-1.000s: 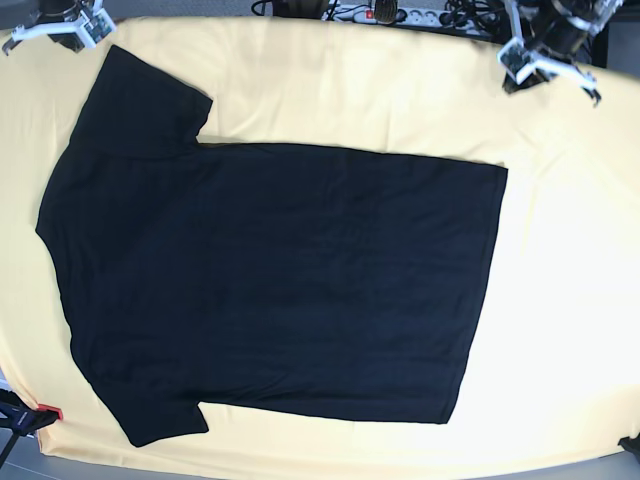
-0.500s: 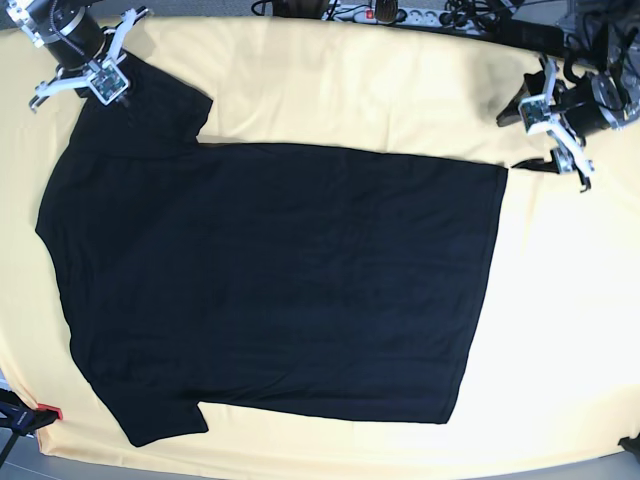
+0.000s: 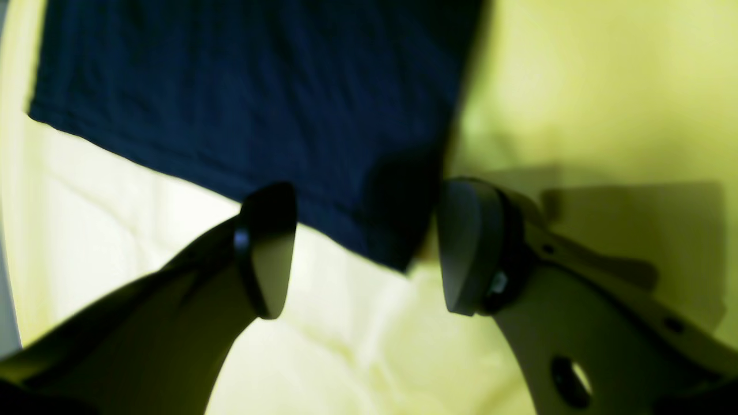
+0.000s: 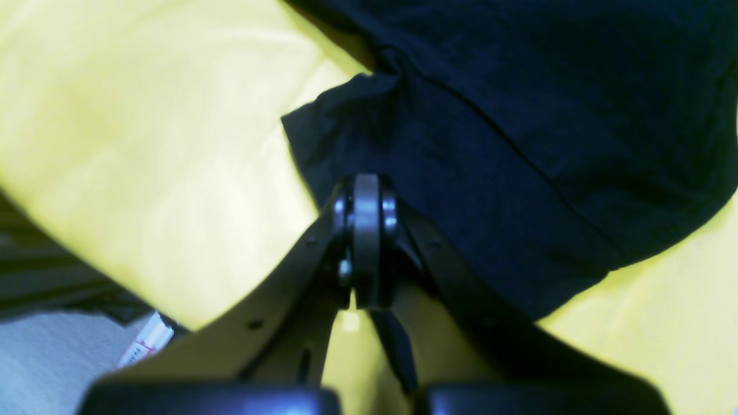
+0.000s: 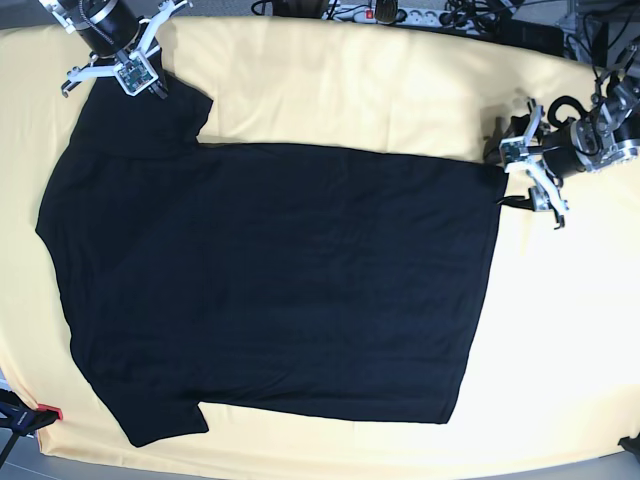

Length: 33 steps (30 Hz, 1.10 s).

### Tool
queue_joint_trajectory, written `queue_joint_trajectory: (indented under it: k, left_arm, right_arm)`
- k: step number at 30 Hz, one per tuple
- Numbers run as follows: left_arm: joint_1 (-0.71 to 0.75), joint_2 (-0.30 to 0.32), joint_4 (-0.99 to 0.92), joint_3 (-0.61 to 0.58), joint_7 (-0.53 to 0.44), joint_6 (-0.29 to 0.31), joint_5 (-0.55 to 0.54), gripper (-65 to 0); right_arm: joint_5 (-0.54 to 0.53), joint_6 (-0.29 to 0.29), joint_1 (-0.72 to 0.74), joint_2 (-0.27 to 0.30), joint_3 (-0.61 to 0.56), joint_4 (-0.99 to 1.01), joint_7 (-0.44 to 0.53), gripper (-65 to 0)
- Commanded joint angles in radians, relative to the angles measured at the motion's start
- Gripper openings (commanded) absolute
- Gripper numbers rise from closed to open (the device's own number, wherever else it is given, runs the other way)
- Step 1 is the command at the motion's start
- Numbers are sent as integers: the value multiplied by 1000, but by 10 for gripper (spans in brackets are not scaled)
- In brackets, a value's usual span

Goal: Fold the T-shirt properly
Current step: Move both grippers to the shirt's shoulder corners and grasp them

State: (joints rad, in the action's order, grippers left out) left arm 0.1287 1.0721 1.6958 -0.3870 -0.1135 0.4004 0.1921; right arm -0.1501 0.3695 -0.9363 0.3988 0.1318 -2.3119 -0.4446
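Two pincers over one black T-shirt, spread flat, plain side up, on pale yellow cloth covering the bench. Left pincer: jaws apart, over the hem corner of the shirt, nothing clamped. Right pincer: jaws together, over the upper sleeve; contact with fabric not discernible. Power strip behind the far edge.

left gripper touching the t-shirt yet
Cannot tell. Left wrist view shows the left gripper open over the T-shirt corner, but blur hides any contact.
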Motion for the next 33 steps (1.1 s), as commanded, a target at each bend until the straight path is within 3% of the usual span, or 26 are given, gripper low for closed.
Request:
queue_joint_trajectory:
  k: [1,7,8,10,11,12,13,15,17,30,31,33]
  left_arm:
    - [-29,14,-5,-29,16,13,21,-258]
    - [-165,-47,-58,-130,16,7,21,-262]
    - [-178,-57,-64,-130,16,8,21,-282]
    - [-191,-65,-64,-130,24,7,18,-427]
    - [-194,-68,-61,-130,45,7,13,-532]
    - [-196,-70,-58,-130,68,7,11,-616]
    - [-196,-70,-55,-130,86,7,5,-650]
    - [-195,-69,-53,-130,96,7,-26,-650]
    - [-195,-69,-53,-130,96,7,-33,-650]
    - [-195,-69,-53,-130,92,7,-33,-650]
    - [-195,-69,-53,-130,93,7,-33,-650]
    - [-196,-69,-53,-130,93,7,-33,-650]
  right_arm:
    - [-3,0,-11,0,3,-16,23,-650]
    - [79,0,-8,-5,3,-16,22,-650]
    - [100,1,-8,-5,3,-16,22,-650]
    - [106,23,-8,-5,3,-16,22,-650]
    - [105,46,-8,-5,3,-16,22,-614]
    - [104,68,-8,-5,3,-16,22,-539]
    - [102,84,-9,-5,3,-15,22,-456]
    - [103,102,-11,-4,3,-14,23,-326]
    - [104,108,-11,0,3,-6,23,-287]
    - [180,95,131,3,3,254,23,-295]
    - [181,93,135,3,3,255,22,-328]
    - [181,66,136,10,5,254,22,-489]
